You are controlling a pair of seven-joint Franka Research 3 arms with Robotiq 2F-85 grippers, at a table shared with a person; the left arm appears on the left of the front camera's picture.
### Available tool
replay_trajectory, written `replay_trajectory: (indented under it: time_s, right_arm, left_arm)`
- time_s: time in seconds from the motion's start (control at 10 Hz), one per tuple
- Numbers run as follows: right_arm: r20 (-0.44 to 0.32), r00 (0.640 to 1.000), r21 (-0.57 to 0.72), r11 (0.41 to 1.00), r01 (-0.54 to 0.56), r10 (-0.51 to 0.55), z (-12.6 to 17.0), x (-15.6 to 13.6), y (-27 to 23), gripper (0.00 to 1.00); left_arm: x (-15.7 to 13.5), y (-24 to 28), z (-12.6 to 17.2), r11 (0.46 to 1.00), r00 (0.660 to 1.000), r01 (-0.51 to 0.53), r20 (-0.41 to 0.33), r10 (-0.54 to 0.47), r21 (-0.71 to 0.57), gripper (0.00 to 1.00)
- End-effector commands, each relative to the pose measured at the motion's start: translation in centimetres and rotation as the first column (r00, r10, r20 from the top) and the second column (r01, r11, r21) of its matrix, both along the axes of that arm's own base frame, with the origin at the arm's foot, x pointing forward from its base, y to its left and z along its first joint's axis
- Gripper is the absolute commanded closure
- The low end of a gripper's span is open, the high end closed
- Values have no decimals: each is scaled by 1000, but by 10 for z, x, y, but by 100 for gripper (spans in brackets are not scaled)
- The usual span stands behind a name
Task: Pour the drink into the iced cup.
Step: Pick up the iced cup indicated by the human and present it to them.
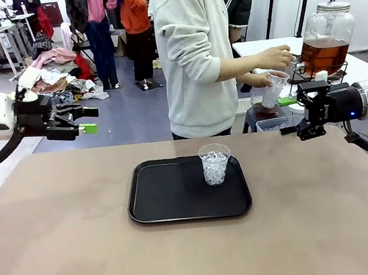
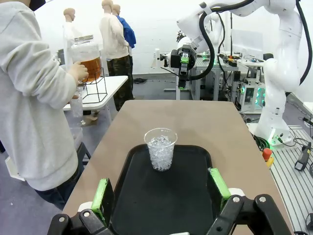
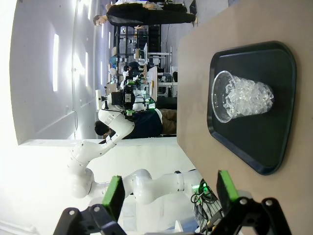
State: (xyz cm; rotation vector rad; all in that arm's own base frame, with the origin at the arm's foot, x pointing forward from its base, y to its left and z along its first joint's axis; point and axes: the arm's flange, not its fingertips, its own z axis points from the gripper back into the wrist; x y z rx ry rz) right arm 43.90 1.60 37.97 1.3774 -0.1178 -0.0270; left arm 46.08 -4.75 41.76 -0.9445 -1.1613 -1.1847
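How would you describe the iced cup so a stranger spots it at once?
On the wide brown table lies a flat black rectangular tray. At its far right stands an upright clear plastic cup packed with ice. The other clear cup is held by the person, off the table.

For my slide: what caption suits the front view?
Left gripper and right gripper, open, flank a tray bearing an iced cup; behind, a person holds another cup at the drink dispenser.

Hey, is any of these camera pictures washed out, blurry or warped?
Right wrist view: rolled sideways, its left side washed out white, though the iced cup is sharp. Left wrist view: crisp, with wide-angle bending at the edges. Front view: evenly lit, no harsh shadows.
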Motion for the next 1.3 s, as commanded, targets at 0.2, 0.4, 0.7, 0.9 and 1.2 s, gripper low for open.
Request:
replay_trajectory:
  time_s: [0.2, 0.4, 0.7, 0.9, 1.2]
  right_arm:
    - [4, 1000, 1, 1000, 1, -1, 2, 0, 0, 0]
    - [4, 1000, 1, 1000, 1, -1, 2, 0, 0, 0]
    - [4, 1000, 1, 1000, 1, -1, 2, 0, 0, 0]
    - [4, 1000, 1, 1000, 1, -1, 2, 0, 0, 0]
    - [4, 1000, 1, 1000, 1, -1, 2, 0, 0, 0]
  left_arm:
    - [-1, 0, 1, 1000, 1000, 1, 3, -1, 0, 0]
    - [-1, 0, 1, 1000, 1000, 1, 3, -1, 0, 0]
    - [-1, 0, 1, 1000, 1000, 1, 3, -1, 0, 0]
    - [-1, 0, 1, 1000, 1000, 1, 3, -1, 0, 0]
    - [-1, 0, 1, 1000, 1000, 1, 3, -1, 0, 0]
